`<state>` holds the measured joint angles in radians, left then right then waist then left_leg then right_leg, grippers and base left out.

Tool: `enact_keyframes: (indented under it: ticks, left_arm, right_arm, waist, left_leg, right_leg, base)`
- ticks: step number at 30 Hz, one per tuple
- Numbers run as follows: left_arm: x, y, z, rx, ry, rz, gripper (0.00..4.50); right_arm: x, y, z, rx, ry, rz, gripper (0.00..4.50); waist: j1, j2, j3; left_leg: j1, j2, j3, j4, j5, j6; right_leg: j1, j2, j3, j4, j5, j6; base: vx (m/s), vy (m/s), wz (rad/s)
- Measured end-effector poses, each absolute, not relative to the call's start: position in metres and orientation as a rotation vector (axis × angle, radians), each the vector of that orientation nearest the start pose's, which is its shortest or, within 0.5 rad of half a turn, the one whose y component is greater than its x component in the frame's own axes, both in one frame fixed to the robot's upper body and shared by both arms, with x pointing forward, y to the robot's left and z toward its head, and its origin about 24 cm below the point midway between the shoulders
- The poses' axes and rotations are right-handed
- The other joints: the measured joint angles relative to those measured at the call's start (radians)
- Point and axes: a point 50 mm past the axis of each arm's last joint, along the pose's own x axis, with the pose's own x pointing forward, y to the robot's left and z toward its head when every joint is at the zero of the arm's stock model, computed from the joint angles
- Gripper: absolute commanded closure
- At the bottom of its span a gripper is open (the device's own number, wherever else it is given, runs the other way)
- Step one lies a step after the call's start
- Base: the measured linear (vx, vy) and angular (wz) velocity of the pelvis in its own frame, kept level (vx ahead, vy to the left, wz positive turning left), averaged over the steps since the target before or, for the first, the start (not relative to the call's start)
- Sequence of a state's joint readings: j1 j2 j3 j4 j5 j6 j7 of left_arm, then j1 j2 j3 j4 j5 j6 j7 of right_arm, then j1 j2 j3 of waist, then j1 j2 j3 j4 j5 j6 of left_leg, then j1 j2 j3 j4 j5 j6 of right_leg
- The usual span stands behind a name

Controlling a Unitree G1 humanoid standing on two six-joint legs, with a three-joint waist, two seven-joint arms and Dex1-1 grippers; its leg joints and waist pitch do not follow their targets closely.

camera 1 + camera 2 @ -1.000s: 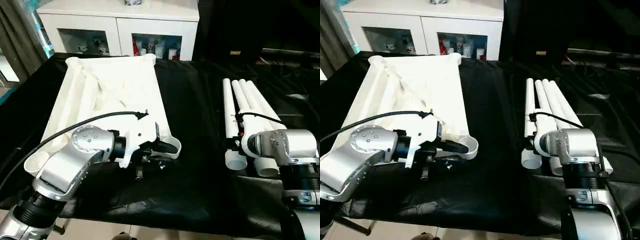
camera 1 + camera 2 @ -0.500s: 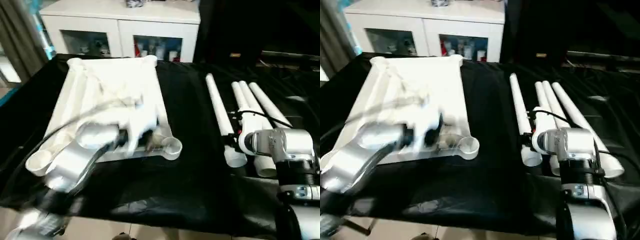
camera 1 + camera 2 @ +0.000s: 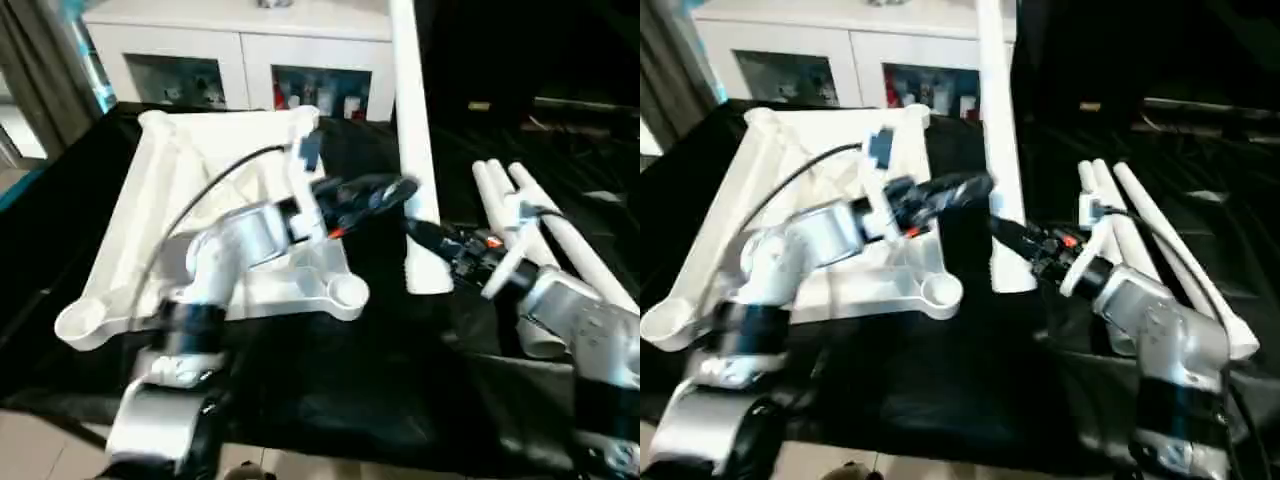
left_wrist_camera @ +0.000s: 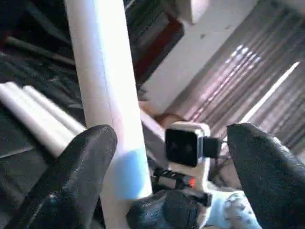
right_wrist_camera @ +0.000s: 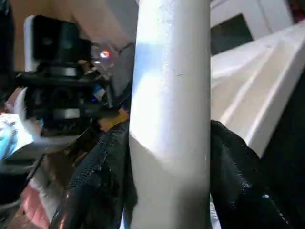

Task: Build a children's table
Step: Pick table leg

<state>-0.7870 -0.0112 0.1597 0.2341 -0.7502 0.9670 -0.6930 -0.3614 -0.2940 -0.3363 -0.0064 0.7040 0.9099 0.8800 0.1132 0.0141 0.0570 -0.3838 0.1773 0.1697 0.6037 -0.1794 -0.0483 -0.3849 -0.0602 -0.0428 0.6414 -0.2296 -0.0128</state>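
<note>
Above black table, R pincer [image 5: 169,157] clenching upright leg [image 3: 410,130], L pincer [image 4: 167,176] spread.

leg [image 5: 171,119]: smooth white plastic, slight sheen | tabletop [image 3: 160,220]: matt white plastic | table cover [image 3: 400,380]: black cloth, faintly shiny

no readable text, views perhaps too blurred

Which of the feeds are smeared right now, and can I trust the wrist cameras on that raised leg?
Left eye view: both arms streaked by motion blur, the tabletop fairly sharp. Right wrist view: the raised leg sits clear between the right gripper fingers, with glare on one side. Left wrist view: the left gripper fingers are soft, background window light overexposed.
</note>
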Motion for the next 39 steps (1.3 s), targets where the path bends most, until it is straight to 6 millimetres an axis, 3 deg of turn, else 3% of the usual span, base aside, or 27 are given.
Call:
enact_keyframes:
  ticks: [8,15,22,32,39]
  left_arm:
    - [0.321,0.043,0.184,-0.817,0.226,-1.289,0.00]
    - [0.324,0.034,0.172,-0.652,0.307,-1.199,0.00]
    - [0.328,0.034,0.167,-0.631,0.324,-1.132,0.00]
    - [0.330,0.037,0.176,-0.749,0.284,-1.070,0.99]
    - [0.333,0.034,0.173,-0.693,0.300,-0.970,1.49]
  right_arm:
    - [0.279,-0.186,0.122,0.632,0.150,0.998,2.57]
    - [0.276,-0.174,0.124,0.605,0.169,1.081,2.59]
    - [0.277,-0.174,0.124,0.585,0.168,1.078,2.59]
    - [0.285,-0.165,0.115,0.406,0.206,0.989,2.59]
    - [0.292,-0.158,0.109,0.324,0.220,0.942,2.59]
  waist:
    - [0.000,0.000,0.000]
    - [0.001,0.000,0.000]
    - [0.001,0.000,0.000]
    - [-0.001,0.000,0.000]
    - [-0.002,0.000,0.000]
  left_leg:
    - [0.000,0.000,0.000,-0.001,0.000,0.000]
    - [-0.001,0.000,0.000,-0.001,0.001,0.001]
    - [-0.002,0.000,0.000,-0.001,0.001,0.002]
    - [-0.003,0.000,0.000,-0.001,-0.001,0.000]
    - [-0.004,0.000,0.000,-0.002,-0.001,0.002]
  right_leg:
    - [0.000,0.000,-0.001,-0.001,0.000,0.000]
    - [0.000,0.000,-0.001,-0.003,0.001,0.002]
    - [0.000,0.000,-0.001,-0.006,0.002,0.003]
    - [0.000,0.000,-0.001,-0.007,0.003,0.003]
    - [0.000,0.000,-0.001,-0.010,0.005,0.004]
  base:
    - [0.000,0.000,0.00]
    - [0.000,0.000,0.00]
    - [0.000,0.000,0.00]
    - [0.000,0.000,0.00]
    - [0.000,0.000,0.00]
